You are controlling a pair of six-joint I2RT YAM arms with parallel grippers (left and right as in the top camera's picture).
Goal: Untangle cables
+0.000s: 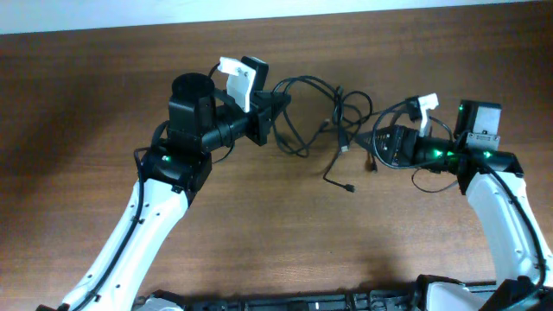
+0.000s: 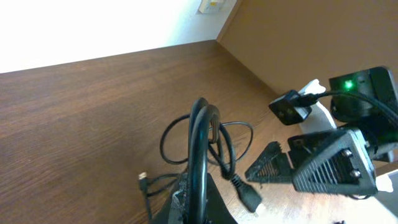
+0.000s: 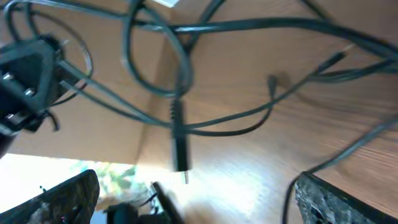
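The cables (image 2: 199, 149) hang in a messy bunch above the middle of the bench (image 1: 86, 104), right between the two arms. The left arm (image 1: 186, 130) has its jaws shut tight on one part of the bunch, and a tall loop stands up out of them. I think it holds on there so the bunch can't slide away when something else pulls on it.

The right arm (image 1: 484, 173) has its jaws spread wide with nothing in them. They face the bunch from the other side, and some strands run just in front of them. I'd guess they are open like that to take a loose strand and draw it out (which strand, I can't say).

The cables are thin, black and bendy, and they look smooth like rubber. They curl into rings and cross over each other many times. One end has a small straight plug (image 3: 178, 152) with a little metal tip, and it hangs in the air above the wood. The bench is brown wood with long fine lines in it. The right fingers (image 3: 348, 199) are dark, with a rough, bumpy face for gripping
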